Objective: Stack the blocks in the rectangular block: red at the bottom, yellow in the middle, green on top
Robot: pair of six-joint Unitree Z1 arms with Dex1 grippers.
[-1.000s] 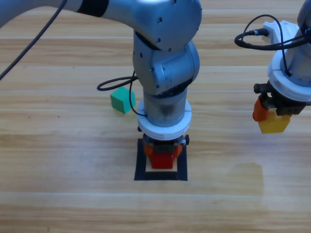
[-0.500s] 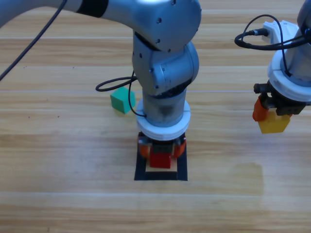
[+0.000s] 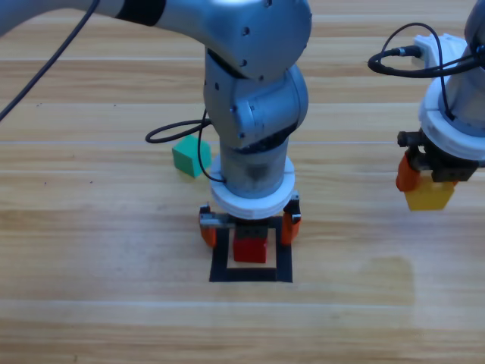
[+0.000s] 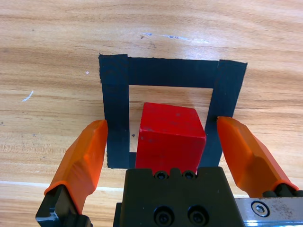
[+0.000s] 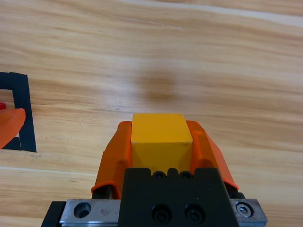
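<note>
The wooden table [image 3: 91, 227] fills the high view, its planks running left to right. The left arm [image 3: 254, 98] is the bulkiest thing on it, coming down from the top edge to the middle of the table and pointing straight down. The right arm [image 3: 455, 106] stands at the right edge, partly cut off by the picture.

The left gripper [image 3: 248, 229] hangs over the far part of the rectangular block [image 3: 220, 265], its 2 orange jaws spread wide. In the left wrist view the left gripper [image 4: 165, 151] has 1 jaw on each side of the red cube [image 4: 170, 135], with a clear gap between each jaw and the cube, so it grips nothing.

The right gripper [image 3: 428, 182] is held above the table, well apart from the tape outline. Its jaws are closed on the yellow cube [image 3: 430, 196]; the right wrist view shows the right gripper [image 5: 162, 142] pressing both sides of the yellow cube [image 5: 161, 137], with bare wood beneath.

The rectangular block [image 4: 173, 72] is a black tape outline near the middle of the table. The red cube [image 3: 250, 249] sits inside it on the wood, slightly turned against the tape lines.

The green cube [image 3: 189, 156] lies on the table to the far left of the outline, just beside the left arm and near a black cable [image 3: 170, 130].
</note>
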